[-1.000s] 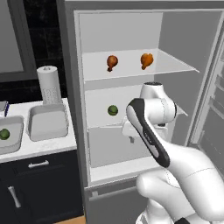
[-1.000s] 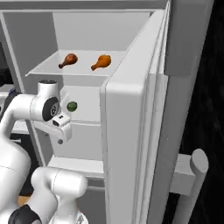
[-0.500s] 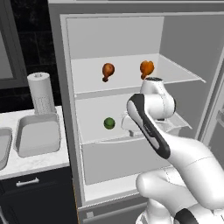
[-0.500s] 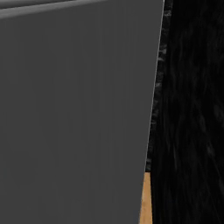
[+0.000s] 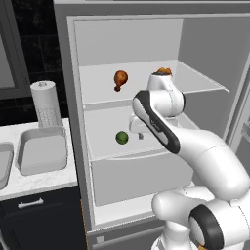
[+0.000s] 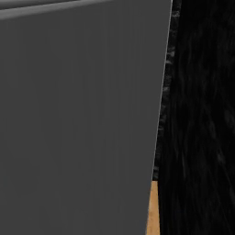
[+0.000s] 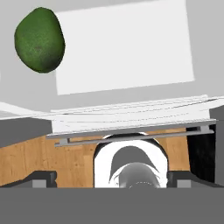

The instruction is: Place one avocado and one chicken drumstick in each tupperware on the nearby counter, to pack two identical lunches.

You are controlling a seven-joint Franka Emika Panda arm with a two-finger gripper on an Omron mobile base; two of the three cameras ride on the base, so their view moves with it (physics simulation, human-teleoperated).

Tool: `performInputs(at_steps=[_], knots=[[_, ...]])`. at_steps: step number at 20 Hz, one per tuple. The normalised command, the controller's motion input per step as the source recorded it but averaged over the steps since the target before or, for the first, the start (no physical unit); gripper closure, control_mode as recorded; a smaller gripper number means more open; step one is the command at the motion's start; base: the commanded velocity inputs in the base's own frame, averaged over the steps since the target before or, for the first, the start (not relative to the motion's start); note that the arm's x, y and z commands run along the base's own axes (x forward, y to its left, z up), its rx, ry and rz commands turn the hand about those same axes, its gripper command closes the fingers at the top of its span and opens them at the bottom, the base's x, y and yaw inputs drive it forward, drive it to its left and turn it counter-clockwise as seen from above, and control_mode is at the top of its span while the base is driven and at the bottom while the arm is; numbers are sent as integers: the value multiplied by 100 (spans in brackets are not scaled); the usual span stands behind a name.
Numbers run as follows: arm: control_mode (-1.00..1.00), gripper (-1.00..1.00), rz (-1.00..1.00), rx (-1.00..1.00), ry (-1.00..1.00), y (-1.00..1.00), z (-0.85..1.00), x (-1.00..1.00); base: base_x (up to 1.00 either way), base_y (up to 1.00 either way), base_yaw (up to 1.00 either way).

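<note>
avocado [image 5: 122, 137]: small, round, dark green. It sits alone on the middle shelf of the open fridge, toward the left. In the hand view [image 7: 40, 39] it's a mottled green egg-shaped blob in the upper left corner, resting on the pale shelf.

chicken drumsticks: two on the top shelf. The left one [image 5: 119, 78] is orange-brown, fat end up and thin bone end pointing down-left. The other one [image 5: 164, 72] only peeks out as an orange bit above the arm's white joint, so I can't say much about its shape.

gripper [image 5: 138, 131]: it's inside the fridge at middle-shelf height, just right of the avocado and not touching it. Only the tips of the fingers [image 7: 42, 178] show, dark, low at the far left and far right of the hand view, so they're spread wide with nothing between them. Released, not holding anything.

tupperware [image 5: 41, 150]: shallow light-grey rectangular tub with rounded corners, on the counter left of the fridge. It looks bare inside. There's the edge of a second grey container [image 5: 4, 161] at the far left, cut off by the frame.

counter [image 5: 44, 177]: white marble look with grey veins, dark cabinet below with a silver handle.

paper towel roll [image 5: 46, 103]: standing upright right behind the tupperware.

right base view: pretty much just a flat grey panel [image 6: 78, 119] up close.
</note>
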Motion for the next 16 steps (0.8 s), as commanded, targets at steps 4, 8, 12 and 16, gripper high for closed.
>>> performInputs(at_steps=[4,8,12,16], knots=[[-100,-100,27,-6,-2,39,-17,39,0,0,0],[-100,-100,53,-1,-21,28,-58,3,0,0,0],[-100,-100,44,1,-30,24,-46,3,0,0,0],[-100,-100,15,5,-6,48,3,68,0,0,0]])
